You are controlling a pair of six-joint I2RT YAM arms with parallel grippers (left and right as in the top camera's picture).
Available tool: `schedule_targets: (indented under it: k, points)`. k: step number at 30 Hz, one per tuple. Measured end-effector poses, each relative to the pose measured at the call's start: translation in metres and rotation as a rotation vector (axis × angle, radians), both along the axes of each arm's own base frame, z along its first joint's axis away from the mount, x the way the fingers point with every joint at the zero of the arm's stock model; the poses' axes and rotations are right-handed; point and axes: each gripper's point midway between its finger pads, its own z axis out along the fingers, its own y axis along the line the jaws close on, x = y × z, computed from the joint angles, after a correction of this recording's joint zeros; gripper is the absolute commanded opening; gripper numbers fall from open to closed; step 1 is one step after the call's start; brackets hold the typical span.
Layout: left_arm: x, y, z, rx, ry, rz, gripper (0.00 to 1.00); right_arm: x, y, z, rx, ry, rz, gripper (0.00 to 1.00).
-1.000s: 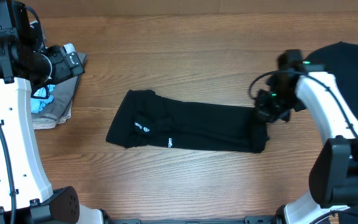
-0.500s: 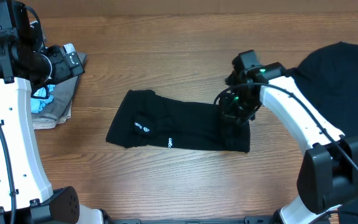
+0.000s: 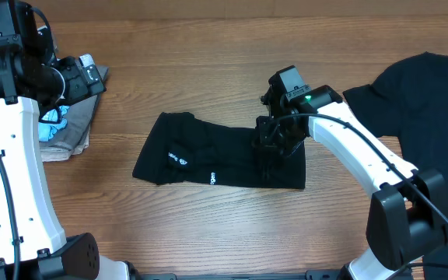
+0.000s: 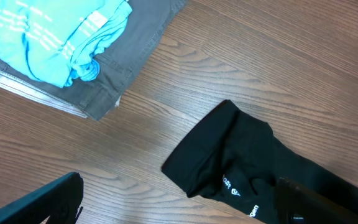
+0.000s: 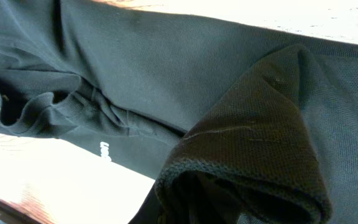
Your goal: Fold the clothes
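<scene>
A black T-shirt (image 3: 201, 159) lies folded into a long strip at the middle of the table, with small white logo text near its left end. My right gripper (image 3: 273, 144) is shut on the strip's right end and holds it lifted and doubled back over the rest. In the right wrist view the pinched fabric fold (image 5: 253, 155) drapes over the fingers and hides them. My left gripper (image 3: 92, 75) hangs open at the far left, above and apart from the shirt's left end (image 4: 241, 155). Nothing sits between its fingers (image 4: 48, 199).
A second black T-shirt (image 3: 418, 85) lies spread at the right edge. A stack of folded grey and light blue clothes (image 3: 64, 124) sits at the left, under the left gripper; it also shows in the left wrist view (image 4: 61, 37). Bare wood table (image 3: 208, 70) surrounds the strip.
My right gripper has moved left, carrying the strip's right end over the shirt, so the strip looks shorter. The left arm has not moved.
</scene>
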Motion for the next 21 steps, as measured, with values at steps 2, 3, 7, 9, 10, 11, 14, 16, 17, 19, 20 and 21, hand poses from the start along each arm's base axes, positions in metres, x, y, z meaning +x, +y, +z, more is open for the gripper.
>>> schedule_targets:
  k: [2, 3, 7, 9, 10, 11, 14, 16, 17, 19, 20, 21]
  points:
    - [0.0000, 0.0000, 0.0000, 0.000, 0.000, 0.000, 1.00, 0.0015, 0.0002, -0.0022, 0.001, -0.007, -0.002, 0.09]
    - [0.0000, 0.0000, 0.0000, 0.000, 0.000, 0.000, 1.00, 0.0023, 0.0003, -0.0026, 0.001, -0.011, -0.004, 0.10]
    - [0.0000, 0.0000, 0.0000, 0.000, 0.000, 0.000, 1.00, 0.0060, 0.0017, -0.0025, 0.007, -0.027, -0.004, 0.10]
    - [0.0000, 0.0000, 0.0000, 0.000, 0.000, 0.000, 1.00, 0.0075, 0.0024, -0.0021, 0.010, -0.033, -0.005, 0.10]
    - [0.0000, 0.0000, 0.0000, 0.000, 0.000, 0.000, 1.00, 0.0078, 0.0025, -0.0020, 0.010, -0.035, -0.004, 0.11]
    - [0.0000, 0.0000, 0.0000, 0.000, 0.000, 0.000, 1.00, 0.0079, 0.0027, -0.0020, 0.011, -0.035, -0.004, 0.11]
    - [0.0000, 0.0000, 0.0000, 0.000, 0.000, 0.000, 1.00, 0.0083, 0.0026, -0.0019, 0.011, -0.036, -0.005, 0.18]
    - [0.0000, 0.0000, 0.0000, 0.000, 0.000, 0.000, 1.00, 0.0083, 0.0028, -0.0018, 0.012, -0.036, -0.007, 0.29]
    - [0.0000, 0.0000, 0.0000, 0.000, 0.000, 0.000, 1.00, 0.0085, 0.0027, -0.0018, 0.012, -0.036, -0.008, 0.38]
    - [0.0000, 0.0000, 0.0000, 0.000, 0.000, 0.000, 1.00, 0.0081, 0.0026, -0.0019, 0.011, -0.035, -0.007, 0.45]
    - [0.0000, 0.0000, 0.0000, 0.000, 0.000, 0.000, 1.00, 0.0082, 0.0028, -0.0018, 0.012, -0.034, -0.011, 0.51]
    - [0.0000, 0.0000, 0.0000, 0.000, 0.000, 0.000, 1.00, 0.0075, 0.0028, -0.0019, 0.013, -0.029, -0.014, 0.57]
